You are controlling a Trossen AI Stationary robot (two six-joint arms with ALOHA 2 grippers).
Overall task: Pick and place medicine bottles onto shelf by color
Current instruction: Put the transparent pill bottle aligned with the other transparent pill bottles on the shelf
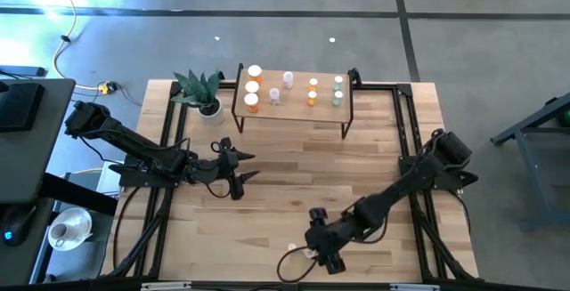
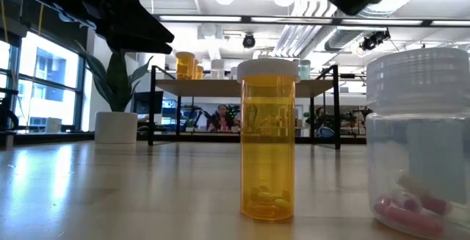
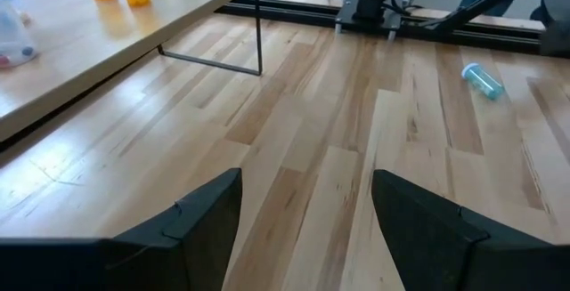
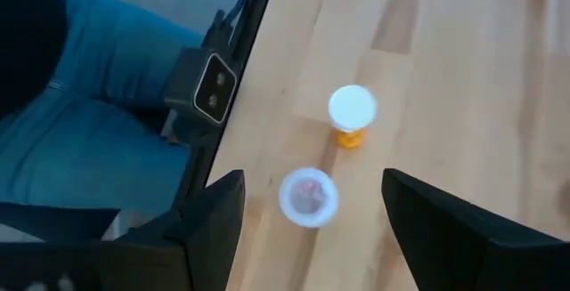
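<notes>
The right gripper (image 1: 331,257) is hovering over the near edge of the table (image 1: 294,175), its jaws standing released and holding nothing; directly below it two medicine bottles are standing upright and just apart, a clear bottle (image 4: 308,196) with pinkish pills lying between the jaws, and an orange bottle (image 4: 353,115) a little ahead of them. The step in hand looks like a descent onto one of these two; to do it well, the gripper should be centring on a single cap before lowering, so the neighbouring bottle is not being knocked over; closing should be coming only once the fingers are straddling the body below the cap.

The left gripper (image 1: 239,168) is waiting, likewise released and empty, out over bare table; ahead of it and off to one side a pale blue-green bottle (image 3: 482,80) is lying on its side. The shelf (image 1: 294,113) is standing well beyond both grippers at the far side, already carrying bottles in colour groups, orange at one end and pale ones toward the other; a potted plant (image 1: 203,91) is sitting just beside it. An orange bottle should be going to the orange end; a person in blue jeans (image 4: 98,104) is sitting beside the table edge.
</notes>
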